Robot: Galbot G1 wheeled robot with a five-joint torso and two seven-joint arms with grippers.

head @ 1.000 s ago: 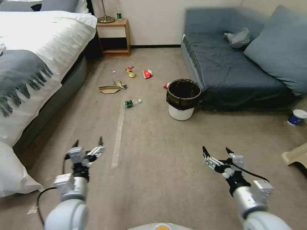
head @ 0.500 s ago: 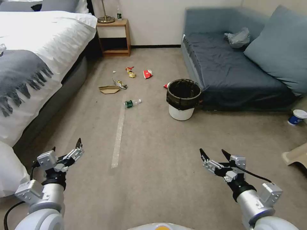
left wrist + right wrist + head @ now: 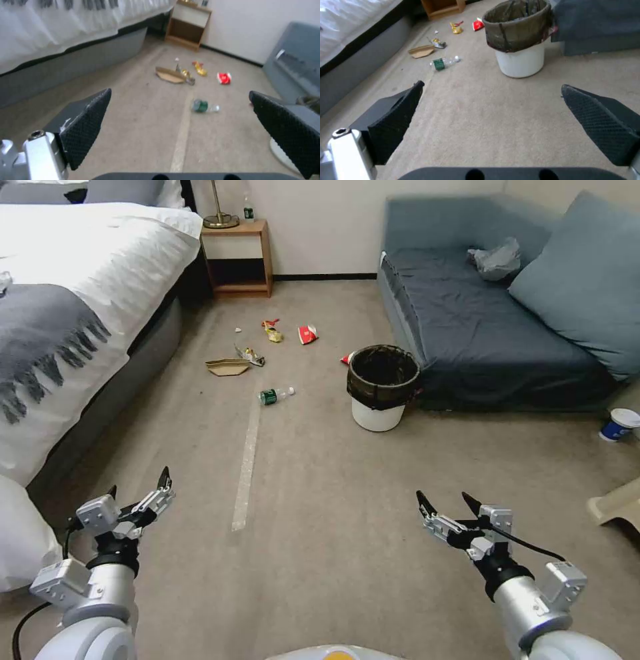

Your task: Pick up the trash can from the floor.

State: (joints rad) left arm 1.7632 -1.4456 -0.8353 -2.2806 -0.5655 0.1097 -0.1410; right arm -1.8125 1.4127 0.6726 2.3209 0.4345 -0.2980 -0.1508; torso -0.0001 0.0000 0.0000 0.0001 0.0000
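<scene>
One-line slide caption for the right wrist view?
Open right gripper faces the upright trash can across bare floor.

Both arms reach forward and low, well apart. The left hand [image 3: 138, 490] points forward, its black fingers [image 3: 87, 125] spread wide, holding nothing. The right hand [image 3: 445, 500] mirrors it, fingers [image 3: 395, 122] equally splayed and empty.
</scene>
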